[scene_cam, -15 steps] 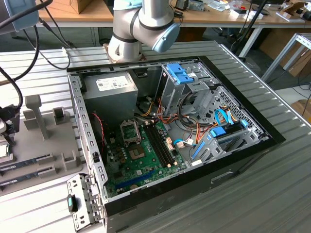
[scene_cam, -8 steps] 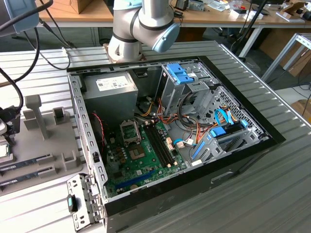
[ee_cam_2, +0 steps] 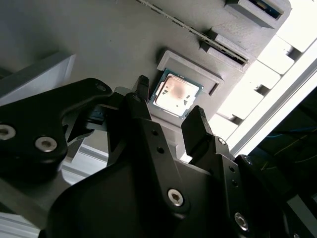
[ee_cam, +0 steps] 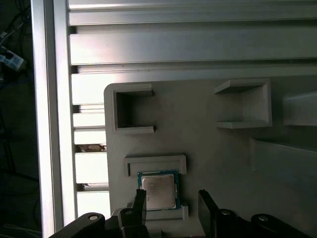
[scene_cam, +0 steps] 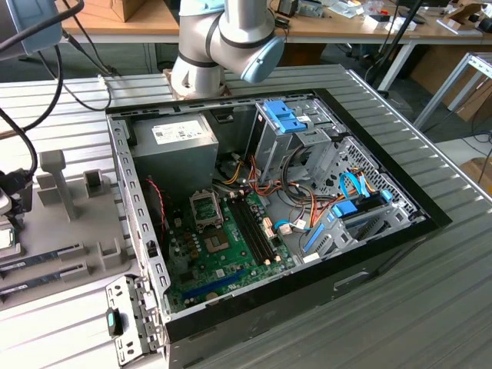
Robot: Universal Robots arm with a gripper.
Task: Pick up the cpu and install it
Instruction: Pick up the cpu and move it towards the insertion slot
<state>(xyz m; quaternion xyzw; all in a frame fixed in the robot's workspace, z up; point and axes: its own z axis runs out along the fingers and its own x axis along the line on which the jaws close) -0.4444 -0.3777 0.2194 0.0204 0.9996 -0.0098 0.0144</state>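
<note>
- My tool (ee_cam_2: 171,101) hangs spread, its fingers (ee_cam_2: 198,126) flanking the cpu (ee_cam_2: 176,94) without pinching it.
- The cpu lies flat in a shallow recess of the grey holder tray (ee_cam: 223,163).
- In the exterior view that tray lies on the slatted bench (scene_cam: 430,307), at nine o'clock from the open computer case (scene_cam: 400,231).
- Inside the case lies the green motherboard (scene_cam: 223,246).

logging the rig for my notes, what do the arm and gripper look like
The arm is a silver-grey tube with rounded joints and a light blue cap. The gripper is matte black, with angular linked jaws and small silver screws.
</note>
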